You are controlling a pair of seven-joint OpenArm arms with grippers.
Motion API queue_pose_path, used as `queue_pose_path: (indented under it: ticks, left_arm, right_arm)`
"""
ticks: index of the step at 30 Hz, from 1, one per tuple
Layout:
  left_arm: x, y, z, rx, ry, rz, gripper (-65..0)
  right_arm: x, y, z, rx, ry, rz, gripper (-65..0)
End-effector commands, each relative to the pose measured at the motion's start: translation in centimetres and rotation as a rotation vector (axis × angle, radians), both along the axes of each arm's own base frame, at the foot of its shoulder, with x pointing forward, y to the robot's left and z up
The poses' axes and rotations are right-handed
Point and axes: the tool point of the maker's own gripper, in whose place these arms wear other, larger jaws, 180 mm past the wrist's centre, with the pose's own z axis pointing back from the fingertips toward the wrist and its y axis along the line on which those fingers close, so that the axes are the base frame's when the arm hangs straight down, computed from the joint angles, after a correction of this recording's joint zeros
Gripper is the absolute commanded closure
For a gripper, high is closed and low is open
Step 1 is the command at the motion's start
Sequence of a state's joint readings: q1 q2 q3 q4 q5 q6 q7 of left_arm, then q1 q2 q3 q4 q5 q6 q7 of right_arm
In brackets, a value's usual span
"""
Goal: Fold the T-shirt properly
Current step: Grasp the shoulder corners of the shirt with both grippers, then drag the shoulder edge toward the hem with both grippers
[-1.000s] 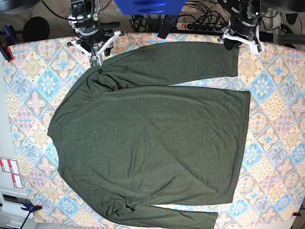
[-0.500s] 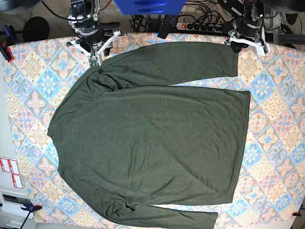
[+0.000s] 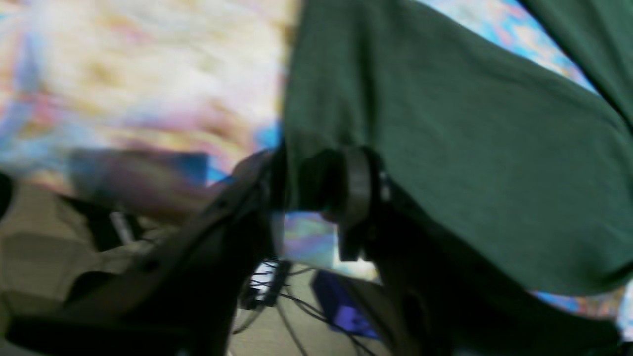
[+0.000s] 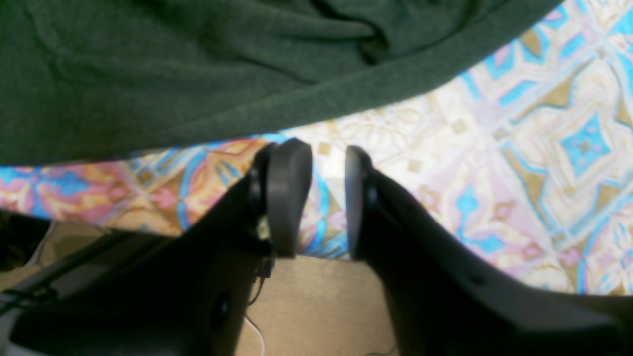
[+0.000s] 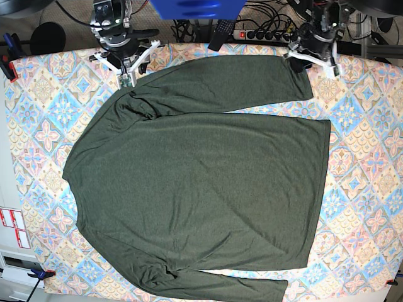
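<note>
The dark olive-green T-shirt (image 5: 201, 182) lies spread flat on the patterned table (image 5: 365, 163), one long sleeve (image 5: 233, 82) stretched along the far edge. My left gripper (image 5: 313, 50) is over that sleeve's cuff. In the blurred left wrist view the cuff corner of the T-shirt (image 3: 470, 148) sits between the fingers of the left gripper (image 3: 314, 198), which still stand apart. My right gripper (image 5: 126, 69) hovers at the shoulder end. In the right wrist view it (image 4: 329, 193) is open and holds nothing, just short of the hem of the T-shirt (image 4: 173, 74).
A power strip (image 5: 264, 34) and cables lie behind the table's far edge. A blue object (image 5: 195, 7) hangs at top centre. Clamps (image 5: 7, 66) hold the table cover at the left. The floor (image 4: 316, 306) shows below the table edge.
My left arm has moved slightly left at the sleeve's cuff, and its jaws have narrowed. The right arm and the shirt's body have not moved.
</note>
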State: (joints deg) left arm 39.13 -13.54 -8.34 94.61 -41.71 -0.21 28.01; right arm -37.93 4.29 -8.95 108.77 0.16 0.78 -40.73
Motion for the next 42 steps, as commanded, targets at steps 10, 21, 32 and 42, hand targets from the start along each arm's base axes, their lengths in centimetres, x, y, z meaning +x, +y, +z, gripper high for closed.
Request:
queue_pose_path:
  ticks: [10, 21, 32, 42]
  left_arm:
    - [-0.1, 1.9, 0.6, 0.028, -0.005, 0.031, 0.0]
    - [1.0, 3.4, 2.1, 0.062, -0.051, 0.05, 0.0]
    - [0.8, 3.1, 2.0, 0.057, -0.044, 0.043, 0.0]
    - [0.8, 3.0, 1.9, 0.056, -0.043, 0.041, 0.0]
  right_arm:
    - [0.5, -0.8, 0.6, -0.013, -0.027, -0.019, -16.1]
    - [7.0, -5.3, 2.3, 0.183, -0.1, -0.291, -16.0]
    - [8.2, -10.4, -0.4, 0.348, -0.081, -0.566, -23.4]
    - [10.7, -12.1, -0.4, 0.392, -0.045, -0.63, -30.3]
